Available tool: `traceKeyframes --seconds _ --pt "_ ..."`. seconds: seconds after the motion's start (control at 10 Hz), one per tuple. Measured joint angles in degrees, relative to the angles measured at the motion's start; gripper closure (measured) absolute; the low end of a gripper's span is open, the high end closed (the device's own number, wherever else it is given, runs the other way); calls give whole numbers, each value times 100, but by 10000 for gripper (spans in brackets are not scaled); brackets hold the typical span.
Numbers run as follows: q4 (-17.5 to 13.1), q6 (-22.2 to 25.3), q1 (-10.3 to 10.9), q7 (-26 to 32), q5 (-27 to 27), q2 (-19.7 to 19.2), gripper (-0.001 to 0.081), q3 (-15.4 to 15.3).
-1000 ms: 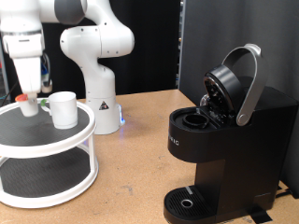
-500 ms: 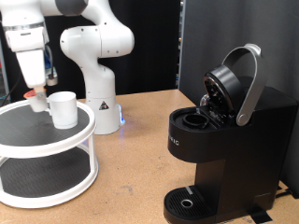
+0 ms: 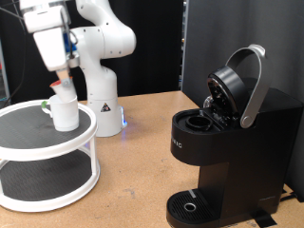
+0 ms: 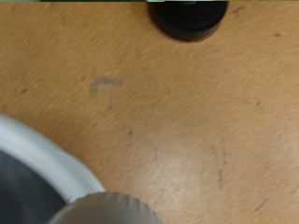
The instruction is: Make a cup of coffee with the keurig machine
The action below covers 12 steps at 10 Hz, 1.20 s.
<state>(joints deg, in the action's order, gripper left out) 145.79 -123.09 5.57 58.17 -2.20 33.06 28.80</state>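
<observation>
In the exterior view, the gripper (image 3: pixel 63 84) is seen at the upper left, hanging close to the cup (image 3: pixel 65 111). A small white pod with a red-orange top (image 3: pixel 62 86) is held between its fingers, near the mug's open mouth. The jaws are closed on the pod.

The cup stands upright on the top tier of a round white two-tier stand (image 3: pixel 47 142), near that tier's right-hand rim as the exterior view shows it. A green mark is seen on its handle, which points to the view's left.

The keurig machine (image 3: pixel 228 152) stands on the wooden table (image 3: pixel 133 180) at the exterior view's right, well apart from the stand. Its lid is raised, with the silver-grey handle tilted up and back, and the pod chamber is left open to the top. A wide band of bare tabletop lies between the stand's edge and the machine's front.

In the wrist view, bare wooden tabletop is shown, with the curved white rim of the stand (image 4: pixel 42 154) at one corner and the machine's round black base (image 4: pixel 189 17) at the opposite edge.
</observation>
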Motion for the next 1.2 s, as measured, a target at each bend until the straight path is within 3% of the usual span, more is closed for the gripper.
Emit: traceKeyframes --seconds 0.4,0.6,0.9,1.2 --pt "16 -72 95 -97 331 -31 371 -39" --pt "6 -238 339 -333 749 -56 371 -172" --pt "-201 -301 655 -613 925 -276 371 -449" --pt "-482 -394 765 -1143 926 -700 371 -792"
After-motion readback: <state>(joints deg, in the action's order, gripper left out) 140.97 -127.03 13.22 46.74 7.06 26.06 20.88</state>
